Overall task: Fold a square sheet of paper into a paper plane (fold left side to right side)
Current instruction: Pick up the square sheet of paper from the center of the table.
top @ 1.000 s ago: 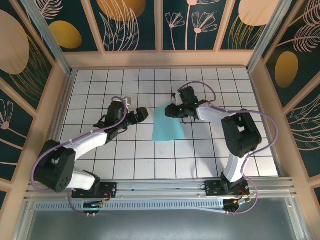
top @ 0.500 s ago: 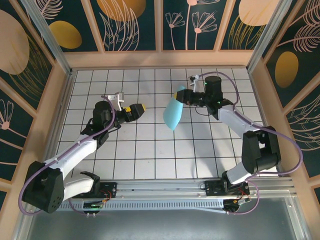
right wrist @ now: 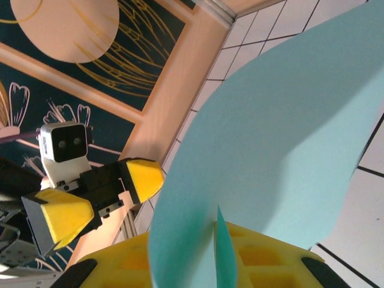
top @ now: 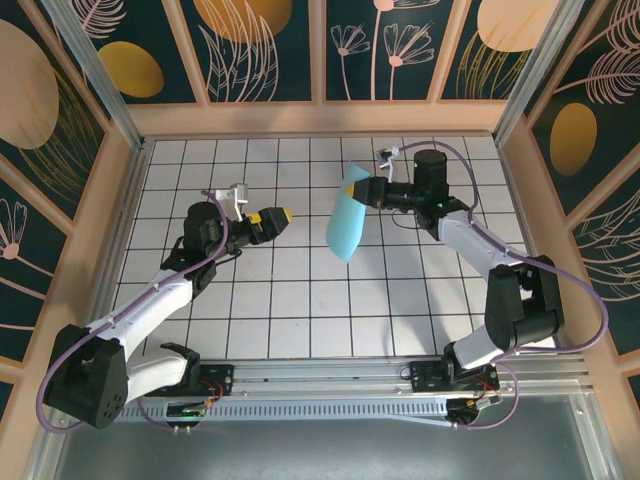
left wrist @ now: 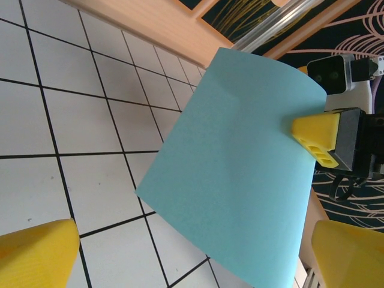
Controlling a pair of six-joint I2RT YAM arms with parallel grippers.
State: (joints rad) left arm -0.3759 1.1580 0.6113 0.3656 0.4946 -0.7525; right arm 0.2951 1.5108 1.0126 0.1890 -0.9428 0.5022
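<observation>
The square sheet of paper, light blue, hangs curved in the air above the tiles, its lower tip pointing down toward the table. My right gripper is shut on its upper right edge. In the right wrist view the sheet runs down between my yellow fingers. My left gripper stands open, a tile or so left of the paper and not touching it. The left wrist view looks at the sheet face on, with the right gripper's yellow finger on its right edge.
White grid tiles cover the table, with wooden walls all round. The left arm's camera and yellow fingers face the paper from the left. A metal rail runs along the near edge by the arm bases.
A second ago the paper lay flat on the tiles. The right gripper has lifted it up and back. The left gripper has risen and opened wider.
</observation>
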